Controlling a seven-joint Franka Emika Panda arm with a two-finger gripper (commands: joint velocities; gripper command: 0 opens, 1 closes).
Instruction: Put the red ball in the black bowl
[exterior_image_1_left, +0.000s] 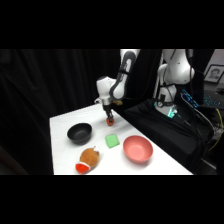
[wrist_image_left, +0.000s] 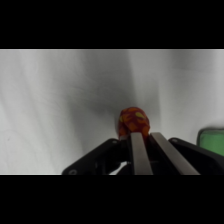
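In the side view, the black bowl (exterior_image_1_left: 79, 132) sits on the left part of the white desk (exterior_image_1_left: 62, 150), open side up. Below and a little right of it, near the desk's front edge, lies a brown plush toy (exterior_image_1_left: 90, 157) with a red piece at its lower end. Further right, about mid-desk, a small green block (exterior_image_1_left: 112, 141) lies flat. Above the block, toward the desk's far edge, the gripper (exterior_image_1_left: 109, 119) comes down from the white arm (exterior_image_1_left: 120, 80) and stops a little above the desk surface, with the red ball (exterior_image_1_left: 110, 121) at its tip. Right of the block stands the larger pink-red bowl (exterior_image_1_left: 137, 148), well apart from the black one.

In the wrist view, the white desk (wrist_image_left: 60, 100) fills the left and top. The red ball (wrist_image_left: 133, 121), red-orange with yellowish marks, sits just past the tips of the two fingers (wrist_image_left: 138, 152), which stand close together with the ball against their ends; the gripper (wrist_image_left: 144, 135) looks clamped on it. The green block (wrist_image_left: 212, 140) shows at the right edge.
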